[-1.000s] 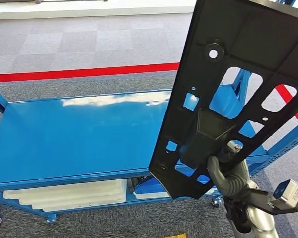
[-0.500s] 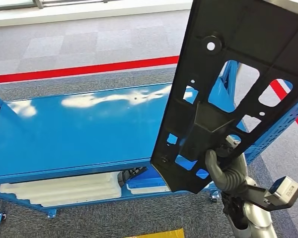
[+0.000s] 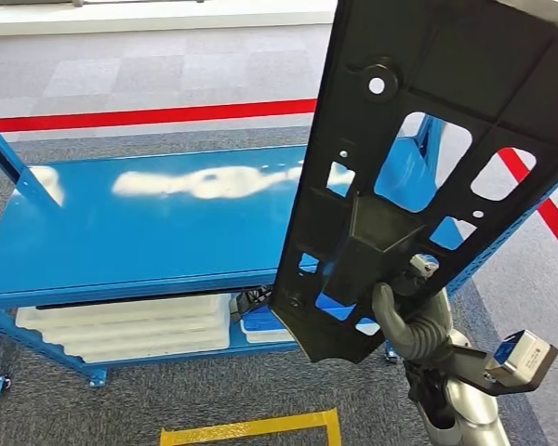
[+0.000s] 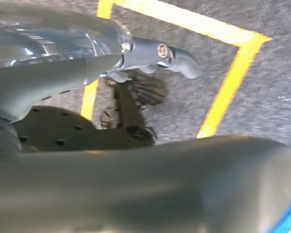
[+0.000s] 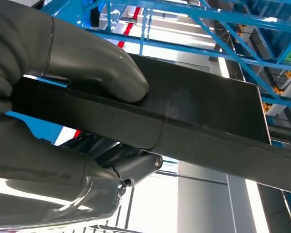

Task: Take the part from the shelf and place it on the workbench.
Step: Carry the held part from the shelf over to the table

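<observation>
Carpet (image 3: 192, 84) in grey is spread across the floor, crossed at the far side by a red line (image 3: 150, 116) and marked near the robot by a yellow outline (image 3: 248, 429). On it a blue shelf (image 3: 136, 237) on castors is seen, its glossy top bare under patches of glare, with white trays (image 3: 122, 325) stacked on the lower level.

Over the right end of that top, a black part (image 3: 417, 167) is held up in the air: a large flat panel pierced by several cut-outs, tilted steeply, its lower edge clear of the shelf and nearer than the surface. It is gripped near its lower edge by the right hand (image 3: 409, 321); in the right wrist view the thumb (image 5: 100, 68) is pressed on one face of the panel and the fingers (image 5: 45, 165) are wrapped under the other.

The left hand (image 4: 151, 73) hangs low over the carpet, with nothing seen in it and its thumb pointing outward; whether the dark fingers are curled in cannot be told.

The carrying step is judged to be in hand, with the placing not yet done. The next move would call for the panel to be brought away from the blue shelf to the workbench, turned flatter and lowered before the grip is released; a catch on the shelf's near edge is the risk.
</observation>
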